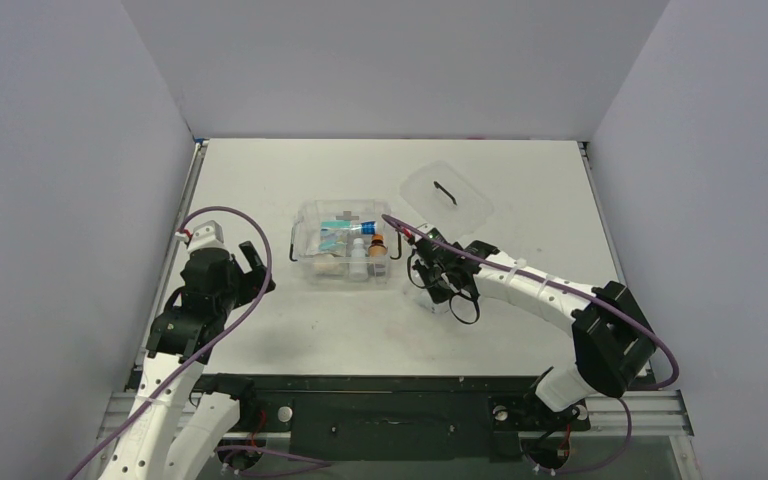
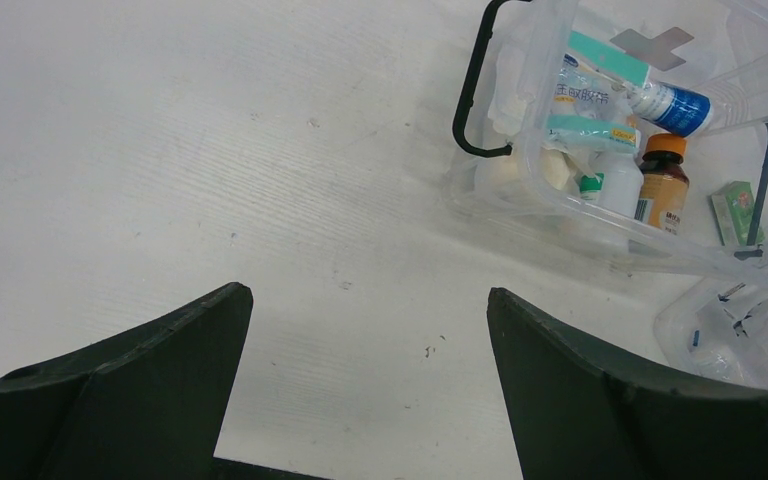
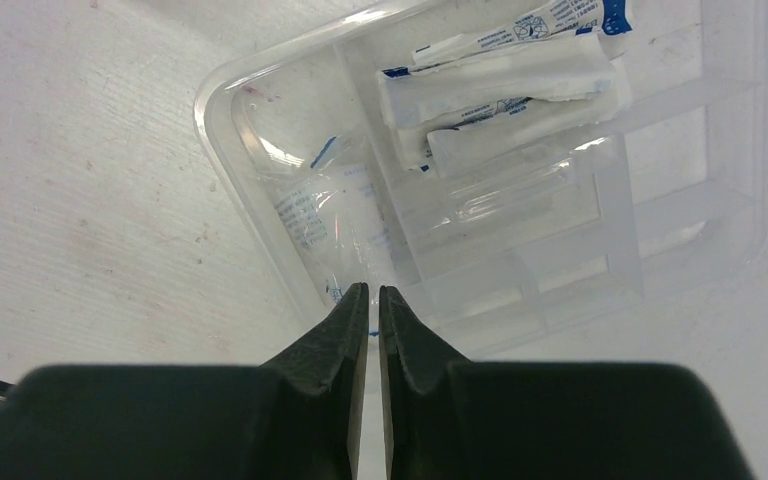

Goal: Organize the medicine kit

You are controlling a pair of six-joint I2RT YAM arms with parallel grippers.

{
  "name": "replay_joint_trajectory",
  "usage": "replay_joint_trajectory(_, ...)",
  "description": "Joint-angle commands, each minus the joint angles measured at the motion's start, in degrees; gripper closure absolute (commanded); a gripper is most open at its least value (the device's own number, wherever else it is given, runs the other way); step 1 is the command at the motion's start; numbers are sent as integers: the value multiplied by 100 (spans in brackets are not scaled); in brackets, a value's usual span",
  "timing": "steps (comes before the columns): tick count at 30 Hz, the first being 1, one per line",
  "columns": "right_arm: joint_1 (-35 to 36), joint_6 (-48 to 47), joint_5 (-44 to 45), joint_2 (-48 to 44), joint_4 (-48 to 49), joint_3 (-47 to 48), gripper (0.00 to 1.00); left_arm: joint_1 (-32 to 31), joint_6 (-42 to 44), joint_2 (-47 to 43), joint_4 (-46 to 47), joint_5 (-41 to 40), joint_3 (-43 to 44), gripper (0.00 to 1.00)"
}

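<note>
The medicine kit sits open in the middle of the tabletop, with little bottles and a tube inside it. Its lid lies flat behind it, to the right. Near the kit's right side is a shallow clear tray, and the right gripper is down at the tray's near rim. Its fingers are pressed almost together, right where a thin clear packet with blue print lies in the corner compartment. I cannot tell if they pinch the packet, the rim, or nothing at all (the plastic is see-through and very thin). Some white packets lie in the next compartment.

The left gripper hangs over bare tabletop, left of the kit, with its fingers wide apart and nothing in them.

The job now looks like settling the clear packet in the tray's corner compartment. To do that well, the right arm should stay low and move slowly. If the tray moves too, the pinch is on the wrong thing, so it should let go and pinch again a bit farther in. The packet looks floppy and light, so it could slip. After that, it should let go of the packet low inside that compartment.
</note>
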Motion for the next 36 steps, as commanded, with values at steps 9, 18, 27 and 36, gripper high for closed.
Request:
replay_joint_trajectory(9, 150, 231, -131, 374, 661, -263, 94, 52, 56, -6, 164, 55, 119, 13)
replay_joint_trajectory(18, 179, 222, -151, 415, 645, -208, 94, 53, 57, 0, 168, 66, 123, 13)
replay_joint_trajectory(27, 116, 70, 487, -60, 52, 584, 85, 52, 57, 13, 169, 75, 122, 13)
replay_joint_trajectory(36, -618, -13, 758, -149, -123, 1229, 65, 53, 58, 1, 171, 84, 121, 13)
